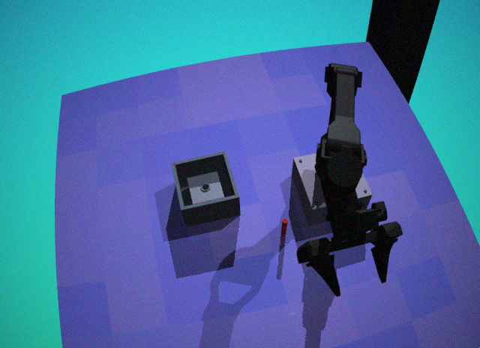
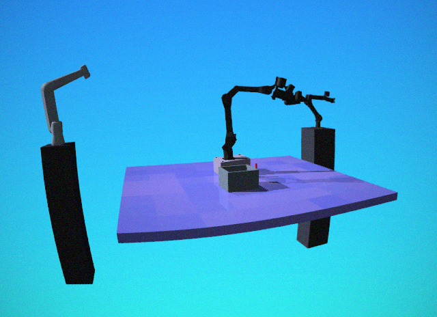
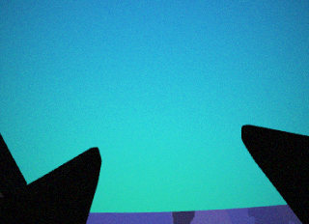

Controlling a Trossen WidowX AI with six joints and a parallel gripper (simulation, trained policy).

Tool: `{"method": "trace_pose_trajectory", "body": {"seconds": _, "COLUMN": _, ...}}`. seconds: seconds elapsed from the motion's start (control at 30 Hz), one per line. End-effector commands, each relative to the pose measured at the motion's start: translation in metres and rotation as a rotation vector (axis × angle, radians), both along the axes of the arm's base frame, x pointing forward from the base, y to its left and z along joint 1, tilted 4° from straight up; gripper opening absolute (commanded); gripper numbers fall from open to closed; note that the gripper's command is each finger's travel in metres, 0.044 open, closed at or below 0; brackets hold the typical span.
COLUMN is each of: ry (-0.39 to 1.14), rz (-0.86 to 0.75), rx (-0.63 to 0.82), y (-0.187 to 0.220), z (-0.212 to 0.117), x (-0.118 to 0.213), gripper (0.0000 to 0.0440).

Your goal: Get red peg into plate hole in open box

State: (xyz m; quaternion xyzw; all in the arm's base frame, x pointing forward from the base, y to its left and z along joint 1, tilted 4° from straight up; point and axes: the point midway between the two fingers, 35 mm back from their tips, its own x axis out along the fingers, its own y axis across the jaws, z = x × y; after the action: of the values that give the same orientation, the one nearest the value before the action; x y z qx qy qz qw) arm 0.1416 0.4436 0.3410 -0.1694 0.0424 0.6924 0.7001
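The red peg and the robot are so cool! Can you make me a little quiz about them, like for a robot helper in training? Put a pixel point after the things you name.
1. True or false: the red peg (image 1: 283,227) (image 2: 256,165) is inside the open box (image 1: 211,213) (image 2: 243,180).

2. Which is it for the jaws (image 1: 361,289)?
A) shut on the peg
B) open with nothing between them
C) shut on nothing

3. Fill in the missing word: the plate (image 1: 196,196) at the bottom of the box has a round ____ in it.

Key: 1. false; 2. B; 3. hole
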Motion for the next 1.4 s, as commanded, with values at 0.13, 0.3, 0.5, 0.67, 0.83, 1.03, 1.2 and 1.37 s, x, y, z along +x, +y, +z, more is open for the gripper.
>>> {"method": "trace_pose_trajectory", "body": {"seconds": 0.13, "ry": 0.124, "rz": -0.202, "rx": -0.003, "y": -0.035, "z": 0.013, "x": 0.042, "gripper": 0.0440}}
{"method": "trace_pose_trajectory", "body": {"seconds": 0.3, "ry": 0.224, "rz": -0.344, "rx": -0.020, "y": -0.059, "z": 0.009, "x": 0.067, "gripper": 0.0440}}
{"method": "trace_pose_trajectory", "body": {"seconds": 0.5, "ry": 0.353, "rz": -0.505, "rx": -0.055, "y": -0.087, "z": -0.008, "x": 0.090, "gripper": 0.0440}}
{"method": "trace_pose_trajectory", "body": {"seconds": 0.67, "ry": 0.466, "rz": -0.629, "rx": -0.101, "y": -0.107, "z": -0.034, "x": 0.103, "gripper": 0.0440}}
{"method": "trace_pose_trajectory", "body": {"seconds": 0.83, "ry": 0.580, "rz": -0.750, "rx": -0.152, "y": -0.126, "z": -0.061, "x": 0.110, "gripper": 0.0440}}
{"method": "trace_pose_trajectory", "body": {"seconds": 1.03, "ry": 0.716, "rz": -0.897, "rx": -0.212, "y": -0.149, "z": -0.094, "x": 0.114, "gripper": 0.0440}}
{"method": "trace_pose_trajectory", "body": {"seconds": 1.2, "ry": 0.825, "rz": -1.022, "rx": -0.263, "y": -0.169, "z": -0.120, "x": 0.114, "gripper": 0.0440}}
{"method": "trace_pose_trajectory", "body": {"seconds": 1.37, "ry": 0.929, "rz": -1.151, "rx": -0.314, "y": -0.189, "z": -0.146, "x": 0.110, "gripper": 0.0440}}
